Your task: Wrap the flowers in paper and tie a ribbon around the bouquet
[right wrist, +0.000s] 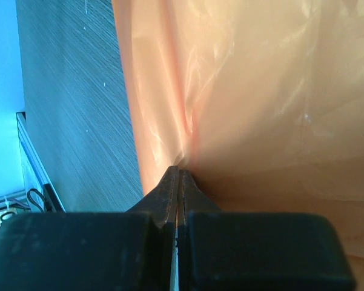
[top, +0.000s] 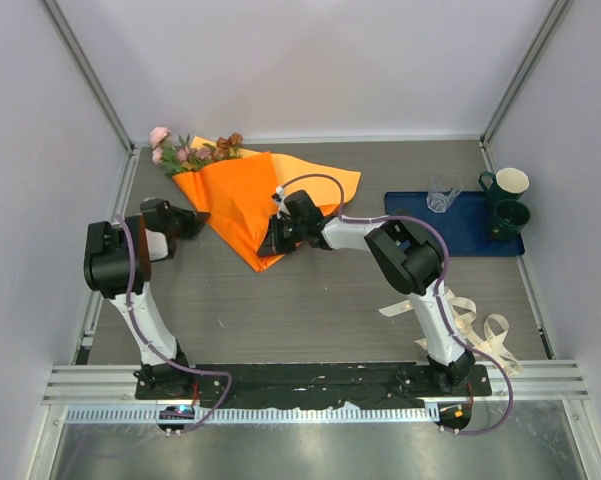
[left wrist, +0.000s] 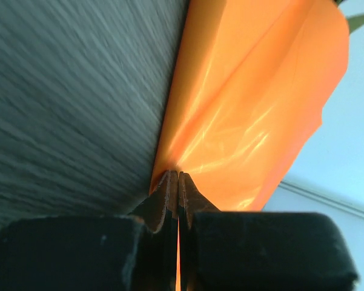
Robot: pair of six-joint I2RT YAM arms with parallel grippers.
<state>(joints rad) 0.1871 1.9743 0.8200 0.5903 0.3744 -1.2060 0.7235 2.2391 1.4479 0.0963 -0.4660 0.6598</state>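
- Toward the left-centre of the worktop (top: 330, 300), pinching the near-left edge of the orange paper (top: 250, 195) with the left hand (top: 195, 217). Fingers pressed fully together, a thin sliver of orange visible through the gap behind them in the left wrist view.
- Clamped just as tight with the right hand (top: 273, 238) on the same sheet, close to the narrow lower tip of the cone. Paper puckering right at the fingertips in the right wrist view, paler side turned to that camera.
- Folded into a loose cone lying flat, glossy and creased. Wide end toward the far left corner, point toward the near centre, one flap spreading off to the right.
- Poking out of the wide end, close to the back wall: flowers (top: 195, 150), pink and brownish-orange blooms with green leaves; stems hidden inside the wrap.
- Lying well apart at the near right, beside the right arm's base: cream ribbon (top: 480, 330) in loose loops, touching neither hand.
- Coming in low from the left, left arm with elbow raised and wrist levelled at the sheet. Stretching leftward from the right, right arm with forearm nearly level, hand turned toward the cone tip.
- Off to the right, clear of the paper: blue tray (top: 420, 225) carrying a clear glass cup (top: 442, 193) and two dark green mugs (top: 510, 218).
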